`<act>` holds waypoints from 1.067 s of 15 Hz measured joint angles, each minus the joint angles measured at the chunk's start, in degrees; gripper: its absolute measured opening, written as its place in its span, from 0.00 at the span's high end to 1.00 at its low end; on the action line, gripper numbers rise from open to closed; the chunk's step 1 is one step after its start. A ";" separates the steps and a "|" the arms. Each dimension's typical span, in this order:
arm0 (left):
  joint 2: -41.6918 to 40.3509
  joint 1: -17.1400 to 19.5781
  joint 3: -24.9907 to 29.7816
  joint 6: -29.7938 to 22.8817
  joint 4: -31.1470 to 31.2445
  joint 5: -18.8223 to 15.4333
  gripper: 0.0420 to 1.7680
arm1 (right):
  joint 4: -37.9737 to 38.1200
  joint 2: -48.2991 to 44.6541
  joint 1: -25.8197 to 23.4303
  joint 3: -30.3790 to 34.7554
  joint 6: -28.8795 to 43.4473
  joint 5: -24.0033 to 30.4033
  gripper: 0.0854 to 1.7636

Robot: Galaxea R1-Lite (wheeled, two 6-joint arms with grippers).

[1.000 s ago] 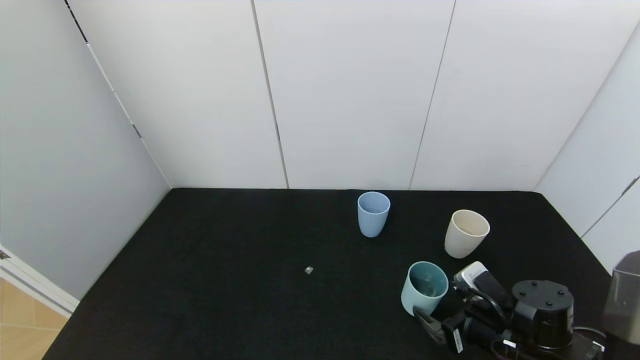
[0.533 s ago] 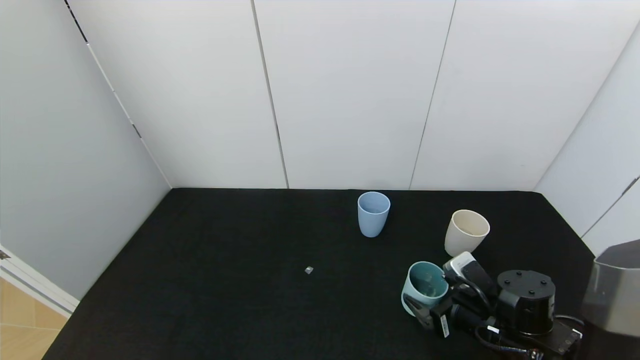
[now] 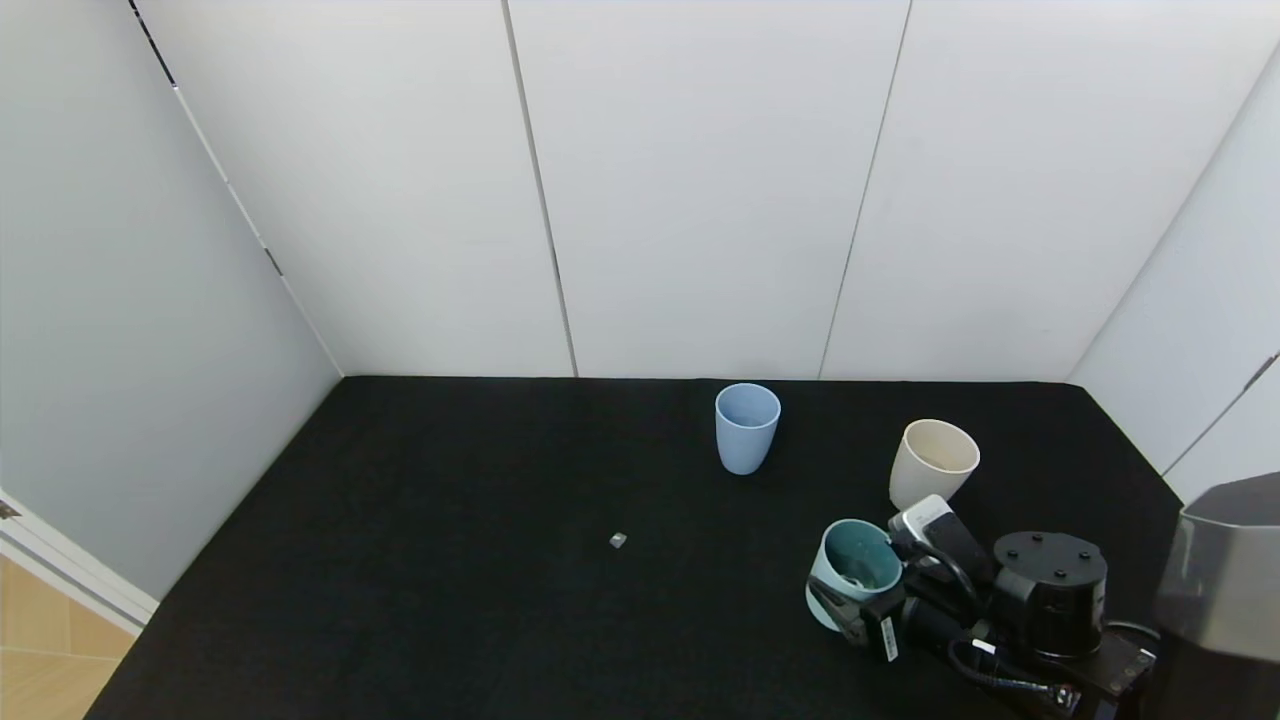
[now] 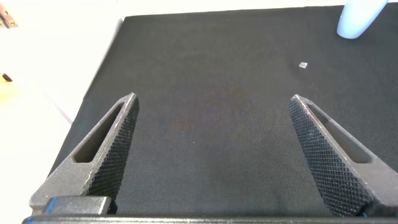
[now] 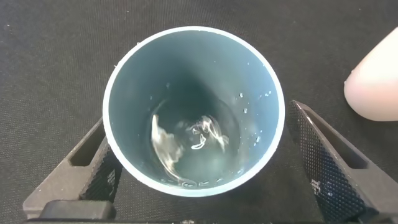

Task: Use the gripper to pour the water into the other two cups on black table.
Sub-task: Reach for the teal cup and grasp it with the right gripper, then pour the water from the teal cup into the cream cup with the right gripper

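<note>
The mint-green cup point(image 3: 852, 572) with a dark teal inside stands at the front right of the black table point(image 3: 450, 580). Water point(image 5: 193, 146) glints at its bottom. My right gripper point(image 3: 866, 580) is open, with one finger on each side of this cup point(image 5: 194, 112); a narrow gap shows at one finger point(image 5: 323, 155). The light blue cup point(image 3: 747, 428) stands farther back, and the cream-beige cup point(image 3: 932, 463) stands just behind my right gripper. My left gripper point(image 4: 212, 98) is open and empty over bare table, out of the head view.
A small grey bit point(image 3: 618, 540) lies mid-table. White walls close the back and both sides. A grey part of my right arm point(image 3: 1225, 570) fills the front right corner. The cream-beige cup's edge point(image 5: 376, 87) is close to the right finger.
My right gripper has slid forward and to the left, so its fingers now stand on both sides of the mint-green cup. The cup has shifted slightly. The other two cups have not moved.
</note>
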 joint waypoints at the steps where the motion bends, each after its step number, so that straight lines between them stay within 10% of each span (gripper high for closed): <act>1: 0.00 0.00 0.00 -0.02 0.00 0.00 0.03 | 0.00 0.05 0.05 0.00 0.00 0.00 0.15; 4: 0.00 0.00 0.00 0.00 0.00 0.02 0.03 | -0.06 0.11 0.48 0.00 0.00 -0.05 0.32; 16: 0.00 0.00 0.00 0.00 0.00 0.02 0.03 | 9.50 -11.39 0.48 0.04 0.04 -0.29 0.33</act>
